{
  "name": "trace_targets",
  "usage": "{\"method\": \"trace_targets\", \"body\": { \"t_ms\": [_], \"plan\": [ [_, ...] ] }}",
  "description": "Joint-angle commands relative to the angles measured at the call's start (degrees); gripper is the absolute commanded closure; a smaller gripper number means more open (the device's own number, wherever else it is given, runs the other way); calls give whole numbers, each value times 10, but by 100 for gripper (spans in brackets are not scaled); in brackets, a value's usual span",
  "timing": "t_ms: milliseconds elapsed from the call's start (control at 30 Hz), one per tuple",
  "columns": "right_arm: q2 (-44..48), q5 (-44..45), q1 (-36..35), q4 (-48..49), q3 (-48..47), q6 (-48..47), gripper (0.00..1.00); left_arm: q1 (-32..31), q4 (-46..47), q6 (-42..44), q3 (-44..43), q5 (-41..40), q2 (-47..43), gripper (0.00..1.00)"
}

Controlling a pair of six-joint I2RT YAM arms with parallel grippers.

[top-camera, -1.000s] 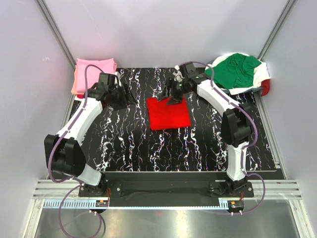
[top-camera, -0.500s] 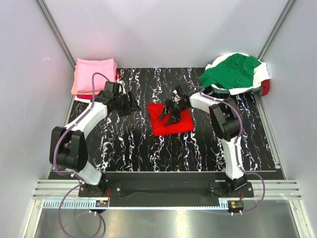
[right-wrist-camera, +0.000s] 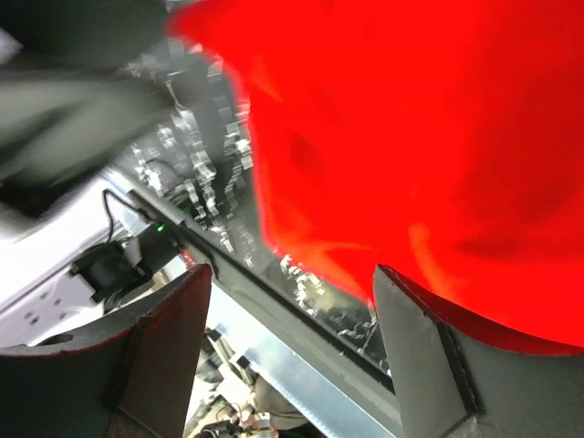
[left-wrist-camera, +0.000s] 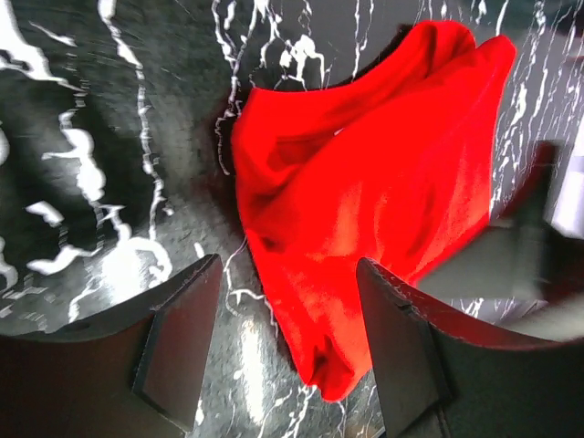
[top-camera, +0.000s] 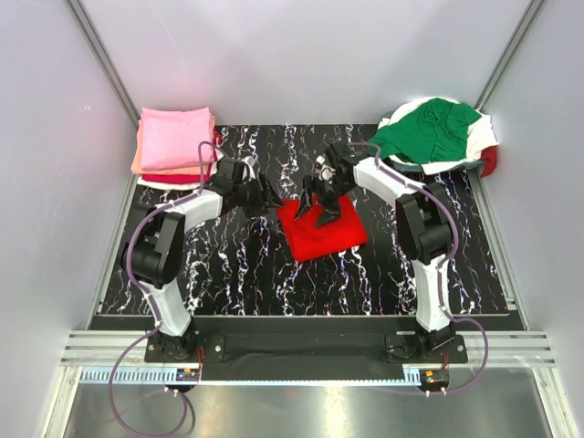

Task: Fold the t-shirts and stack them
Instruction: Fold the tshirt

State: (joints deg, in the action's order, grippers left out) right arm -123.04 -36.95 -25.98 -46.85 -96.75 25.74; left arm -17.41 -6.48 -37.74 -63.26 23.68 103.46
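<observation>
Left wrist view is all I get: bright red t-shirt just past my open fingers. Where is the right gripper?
Observer: The top view shows the right gripper over the far edge of the bright red t-shirt, jaws apart.
Operator: Any stack started?
Observer: Yes. There is a folded stack at the far left corner of the black marbled table, with the pink t-shirt on top.
Operator: What is unfolded?
Observer: A green t-shirt lies crumpled on a white t-shirt at the far right corner.
</observation>
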Motion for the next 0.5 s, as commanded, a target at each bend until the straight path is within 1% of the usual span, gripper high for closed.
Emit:
{"method": "trace_targets", "body": {
  "t_ms": [0,100,233,400,467],
  "plan": [
    [67,8,-2,-59,-52,-33,21,-5,47,-19,-13,0,23,34],
    [94,12,-2,-68,-47,-33,21,-15,35,-30,-9,-31,31,35],
    [130,12,-2,-76,-34,-37,21,-30,41,-44,-7,-52,56,35],
    [164,20,1,-83,-3,-46,20,-60,28,-50,-41,-79,109,38],
    [181,22,5,-82,22,-48,20,-63,33,-53,-47,-79,121,44]
  ]
}}
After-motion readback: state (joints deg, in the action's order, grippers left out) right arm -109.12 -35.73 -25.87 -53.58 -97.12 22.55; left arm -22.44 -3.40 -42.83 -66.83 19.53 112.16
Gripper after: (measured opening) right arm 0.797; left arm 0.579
